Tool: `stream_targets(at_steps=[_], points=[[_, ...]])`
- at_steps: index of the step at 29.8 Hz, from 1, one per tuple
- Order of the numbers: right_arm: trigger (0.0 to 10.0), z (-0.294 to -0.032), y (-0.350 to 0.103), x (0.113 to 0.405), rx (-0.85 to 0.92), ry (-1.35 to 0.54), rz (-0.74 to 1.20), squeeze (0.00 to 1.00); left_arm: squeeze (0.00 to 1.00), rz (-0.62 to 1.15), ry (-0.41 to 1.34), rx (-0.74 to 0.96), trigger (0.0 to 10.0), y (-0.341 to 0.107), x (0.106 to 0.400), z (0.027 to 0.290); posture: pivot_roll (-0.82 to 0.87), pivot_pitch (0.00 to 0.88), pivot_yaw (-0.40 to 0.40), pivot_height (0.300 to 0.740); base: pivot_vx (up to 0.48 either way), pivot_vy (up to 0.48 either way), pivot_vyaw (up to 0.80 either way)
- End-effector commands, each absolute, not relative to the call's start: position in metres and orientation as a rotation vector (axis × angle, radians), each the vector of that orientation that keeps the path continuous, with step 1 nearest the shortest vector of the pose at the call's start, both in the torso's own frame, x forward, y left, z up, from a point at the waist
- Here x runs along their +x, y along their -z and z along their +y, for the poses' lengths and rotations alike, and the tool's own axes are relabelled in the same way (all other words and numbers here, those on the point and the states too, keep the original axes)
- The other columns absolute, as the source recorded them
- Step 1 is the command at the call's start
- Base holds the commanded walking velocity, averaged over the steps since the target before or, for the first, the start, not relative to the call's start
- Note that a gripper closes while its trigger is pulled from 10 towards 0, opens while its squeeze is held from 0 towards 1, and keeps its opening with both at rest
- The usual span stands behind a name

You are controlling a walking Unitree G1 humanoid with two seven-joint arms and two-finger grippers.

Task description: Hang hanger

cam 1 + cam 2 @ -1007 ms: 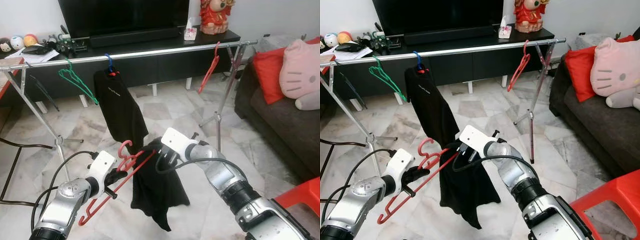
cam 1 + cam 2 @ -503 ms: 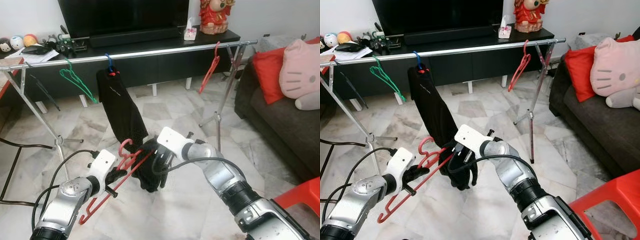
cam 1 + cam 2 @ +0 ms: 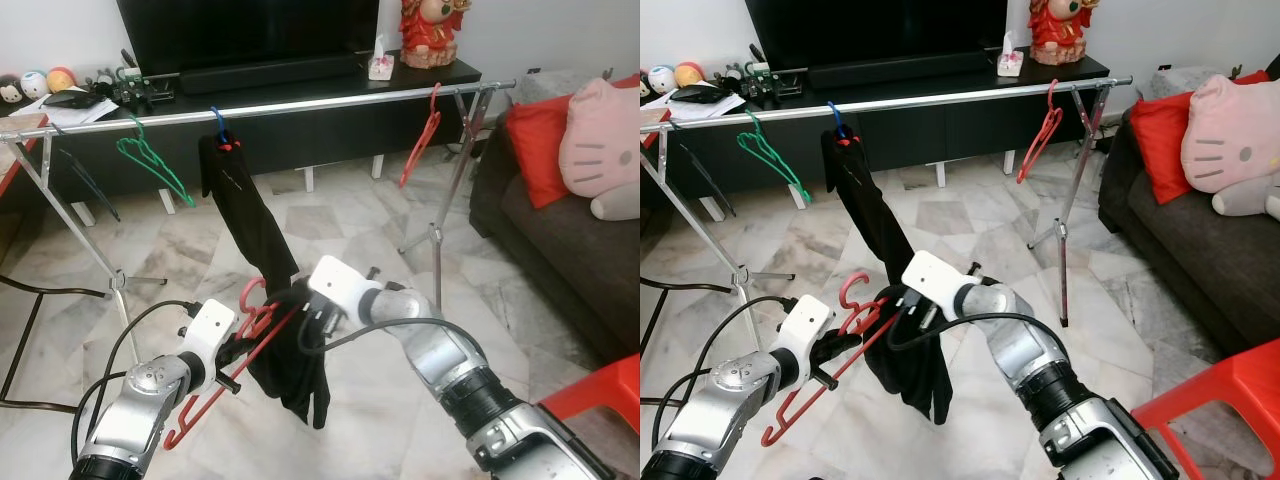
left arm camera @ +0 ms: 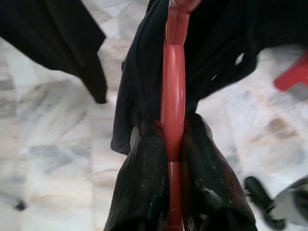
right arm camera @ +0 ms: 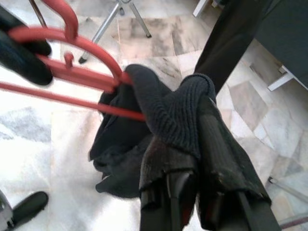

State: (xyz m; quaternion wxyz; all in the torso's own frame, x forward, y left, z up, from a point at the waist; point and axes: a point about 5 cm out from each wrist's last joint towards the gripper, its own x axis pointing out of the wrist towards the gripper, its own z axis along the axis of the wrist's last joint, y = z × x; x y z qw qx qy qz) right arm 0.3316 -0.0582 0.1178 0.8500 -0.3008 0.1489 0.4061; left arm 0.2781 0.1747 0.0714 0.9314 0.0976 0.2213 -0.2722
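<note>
Left gripper (image 4: 172, 144) clamped on red hanger (image 3: 235, 365), rigid, light plastic. Right gripper (image 5: 185, 103) pinched on black garment (image 3: 290, 360): limp, slippery-looking; better gripped at collar.

Silver clothes rail (image 3: 300, 104) on marble floor (image 3: 350, 225), black garment (image 3: 245, 215), green hanger (image 3: 150, 160), red hanger (image 3: 420, 140) hanging from it

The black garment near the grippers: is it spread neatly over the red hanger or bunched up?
Bunched. The black garment hangs crumpled around one end of the red hanger, pinched by the right gripper.
</note>
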Motion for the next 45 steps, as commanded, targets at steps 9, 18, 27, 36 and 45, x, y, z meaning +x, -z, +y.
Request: stream_targets(at_steps=[9, 18, 27, 36, 45], points=[[10.0, -0.04, -0.14, 0.314, -0.607, -1.002, 0.222, 0.0, 0.0, 0.337, 0.612, 0.109, 10.0, -0.094, 0.285, 0.176, -0.08, 0.0, 0.053, 0.74, 0.0, 0.0, 0.0], [10.0, -0.043, -0.144, 0.309, -0.682, -1.075, 0.18, 0.0, 0.0, 0.379, 0.694, 0.093, 10.0, -0.091, 0.275, 0.176, -0.08, 0.0, 0.054, 0.74, 0.0, 0.0, 0.0], [10.0, -0.046, -0.152, 0.3, -0.798, -1.269, 0.103, 0.0, 0.0, 0.425, 0.781, 0.083, 10.0, -0.089, 0.268, 0.173, -0.08, 0.0, 0.057, 0.74, 0.0, 0.0, 0.0], [10.0, -0.067, -0.145, 0.296, -0.87, -1.401, 0.117, 0.0, 0.0, 0.415, 0.788, 0.066, 10.0, -0.09, 0.269, 0.171, -0.09, 0.0, 0.061, 0.74, 0.0, 0.0, 0.0], [10.0, -0.071, -0.149, 0.284, -0.804, -1.545, 0.071, 0.0, 0.0, 0.357, 0.705, 0.045, 10.0, -0.094, 0.28, 0.174, -0.09, 0.0, 0.065, 0.74, 0.0, 0.0, 0.0]])
